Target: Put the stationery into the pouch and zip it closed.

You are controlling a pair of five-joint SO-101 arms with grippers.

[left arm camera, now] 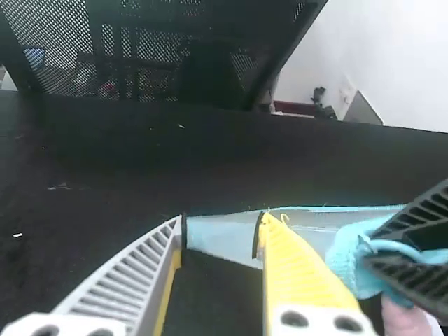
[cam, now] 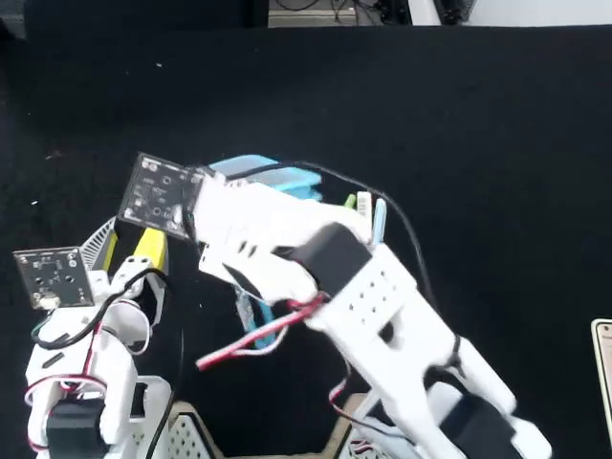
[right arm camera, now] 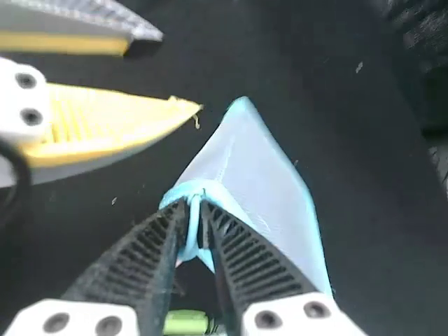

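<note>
1. Over black table [cam: 478,115], dealing with pale blue pouch [cam: 273,177] held up near the middle, partly under right arm [cam: 382,296].
2. Pinching right hand [right arm camera: 194,210] together on the pouch's blue edge; hanging left hand [left arm camera: 220,222] spread apart just beside its corner.
3. Risking, probably, thin fabric slipping free or bunching, closing the mouth against stationery [cam: 379,218] lying alongside.
4. Aiming one corner toward left hand's yellow finger [right arm camera: 105,126]; likely stretching lengthwise across the table.

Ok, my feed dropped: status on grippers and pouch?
Right gripper shut on pouch edge. Left gripper open, tips at pouch corner. Pens beside pouch, partly under right arm.
</note>
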